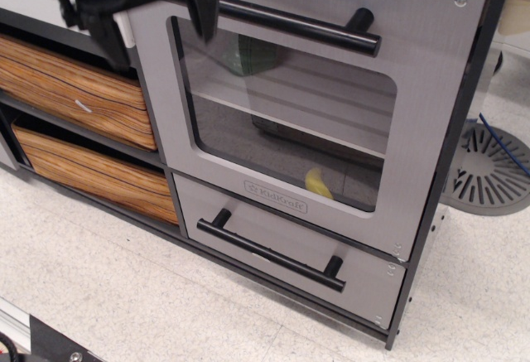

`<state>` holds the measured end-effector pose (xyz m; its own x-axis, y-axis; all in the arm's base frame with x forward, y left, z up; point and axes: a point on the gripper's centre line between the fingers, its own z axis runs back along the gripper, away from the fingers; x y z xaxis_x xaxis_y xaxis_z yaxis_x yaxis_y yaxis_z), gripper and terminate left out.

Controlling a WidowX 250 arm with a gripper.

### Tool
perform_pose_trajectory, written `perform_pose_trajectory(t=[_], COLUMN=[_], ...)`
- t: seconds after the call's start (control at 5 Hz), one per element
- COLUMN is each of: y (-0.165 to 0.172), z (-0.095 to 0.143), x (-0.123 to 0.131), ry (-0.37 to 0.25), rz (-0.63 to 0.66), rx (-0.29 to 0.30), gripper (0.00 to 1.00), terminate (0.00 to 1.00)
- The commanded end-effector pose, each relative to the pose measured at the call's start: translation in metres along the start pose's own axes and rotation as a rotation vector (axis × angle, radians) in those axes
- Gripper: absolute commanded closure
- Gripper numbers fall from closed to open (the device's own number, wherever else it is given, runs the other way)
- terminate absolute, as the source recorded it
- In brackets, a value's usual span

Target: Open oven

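My gripper [153, 10] hangs open at the top left, blurred, its fingers astride the left end of the handle [302, 26]. The oven [290, 122] sits shut, centre frame, so I'd seat both fingers around the bar before pulling down and outward

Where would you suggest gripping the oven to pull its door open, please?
Probably the long black bar handle across the top of the oven door. It stands off the door on posts, leaving a gap for fingers. Come from the front and above, closing over its middle; the gripper is blurred at its left end.
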<state>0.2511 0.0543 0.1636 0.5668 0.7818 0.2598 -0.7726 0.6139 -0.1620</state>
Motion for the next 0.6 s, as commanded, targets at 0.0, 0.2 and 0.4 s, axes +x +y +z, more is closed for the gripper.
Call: perform_pose_trajectory(t=[0.0,0.2,0.4], y=[-0.014,-0.019,-0.021], z=[-0.006,-0.020,-0.028], x=[0.040,0.043,0.047], ry=[-0.005,-0.005,-0.018], rz=[0.349,0.445,0.480], rx=[-0.060,-0.120,-0.129], gripper=[0.00,0.00,0.00], terminate=[0.00,0.00,0.00])
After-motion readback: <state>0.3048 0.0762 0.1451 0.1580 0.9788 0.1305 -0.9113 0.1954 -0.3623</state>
